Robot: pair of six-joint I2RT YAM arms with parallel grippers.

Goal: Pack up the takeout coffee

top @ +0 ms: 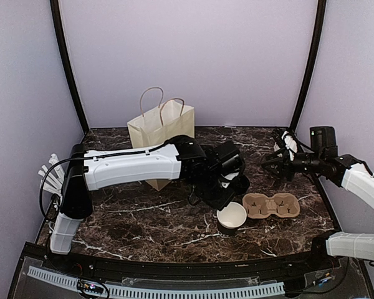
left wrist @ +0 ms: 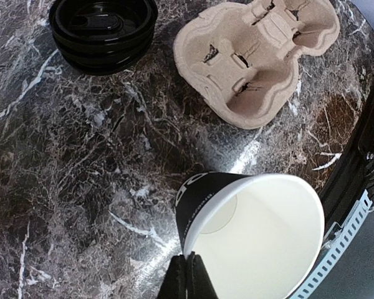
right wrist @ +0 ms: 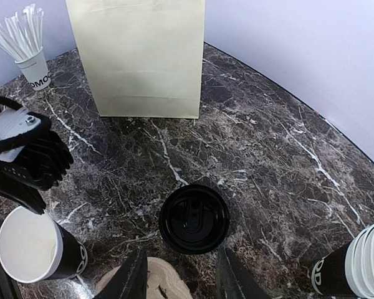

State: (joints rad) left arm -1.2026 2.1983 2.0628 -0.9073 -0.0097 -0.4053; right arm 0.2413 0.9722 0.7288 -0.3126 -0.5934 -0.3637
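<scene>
A paper cup (left wrist: 255, 243), black outside and white inside, has no lid. My left gripper (left wrist: 190, 271) is shut on its rim, one finger inside and one outside. In the top view the cup (top: 232, 217) is just left of the tan two-hole tray (top: 272, 205), which is empty. I cannot tell whether the cup's base rests on the table. A stack of black lids (right wrist: 194, 218) lies on the marble. My right gripper (right wrist: 182, 280) hangs open above the table, just short of the lids and over the tray's end (right wrist: 159, 281), with nothing between its fingers.
The cream handled bag (top: 161, 128) stands at the back centre. A white cup of paper-wrapped sticks (right wrist: 31, 62) is at the far left. A stack of spare cups (right wrist: 361, 261) sits at the right edge of the right wrist view. The left arm (top: 131, 165) spans the table's middle.
</scene>
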